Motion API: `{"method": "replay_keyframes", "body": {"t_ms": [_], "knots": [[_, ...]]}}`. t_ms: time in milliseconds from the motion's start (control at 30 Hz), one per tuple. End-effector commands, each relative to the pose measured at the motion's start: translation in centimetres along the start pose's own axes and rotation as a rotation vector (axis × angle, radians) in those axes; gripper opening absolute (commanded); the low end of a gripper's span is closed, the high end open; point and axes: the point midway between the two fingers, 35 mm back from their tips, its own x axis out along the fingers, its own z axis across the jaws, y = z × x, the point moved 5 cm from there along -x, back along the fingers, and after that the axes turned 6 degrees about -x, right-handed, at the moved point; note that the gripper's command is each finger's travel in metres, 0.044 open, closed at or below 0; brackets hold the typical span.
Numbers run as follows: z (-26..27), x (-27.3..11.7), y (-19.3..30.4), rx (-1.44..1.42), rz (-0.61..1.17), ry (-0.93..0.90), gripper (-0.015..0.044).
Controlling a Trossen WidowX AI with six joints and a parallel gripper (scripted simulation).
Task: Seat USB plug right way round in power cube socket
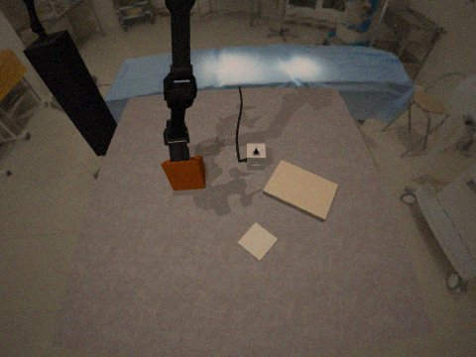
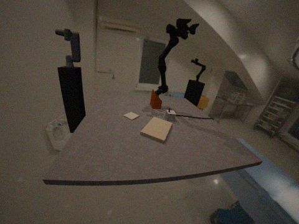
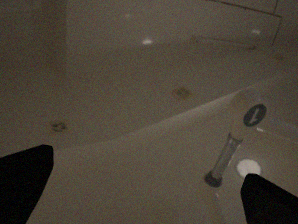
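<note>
The pale power cube (image 1: 256, 164) (image 2: 170, 116) stands on the table (image 1: 164, 278) (image 2: 109, 162). A small dark plug (image 1: 256, 151) (image 2: 169, 110) stands up from the socket on its top; its facing and depth are too small to tell. A black cable (image 1: 238, 129) (image 2: 194, 117) runs from the cube's side across the table. My gripper (image 2: 194, 23) (image 3: 150, 171) is raised high above the table, far from the cube. Its two black fingers are wide apart with nothing between them. It is out of frame in the top view. The wrist view shows only the room beyond.
An orange block (image 1: 185, 175) (image 2: 156, 101) stands by my arm's base. A thick wooden slab (image 1: 301, 190) (image 2: 157, 129) lies near the cube, and a thin pale square (image 1: 258, 241) (image 2: 131, 116) lies farther off. A black pillar (image 1: 74, 89) (image 2: 194, 91) stands beyond the table edge.
</note>
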Motion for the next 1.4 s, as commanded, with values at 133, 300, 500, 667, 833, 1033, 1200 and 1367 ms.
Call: {"method": "replay_keyframes", "body": {"t_ms": [133, 300, 500, 667, 833, 1033, 1200, 1367], "knots": [[-6.4, -3.2, 3.7, -0.388, 0.187, -0.009, 0.044], [-12.2, -5.8, 5.4, -0.704, 0.298, -0.02, 0.044], [-21.9, -8.6, 5.1, -1.149, 0.465, -0.024, 0.044], [-29.9, -10.3, 2.8, -1.59, 0.589, -0.034, 0.044], [-36.9, -10.5, -1.5, -2.027, 0.673, -0.035, 0.044], [-43.1, -8.9, -9.1, -2.541, 0.73, 0.012, 0.044], [-46.1, -6.4, -16.7, -2.972, 0.796, 0.119, 0.044], [-45.9, -2.9, -24.3, -3.338, 0.78, 0.323, 0.044]]}}
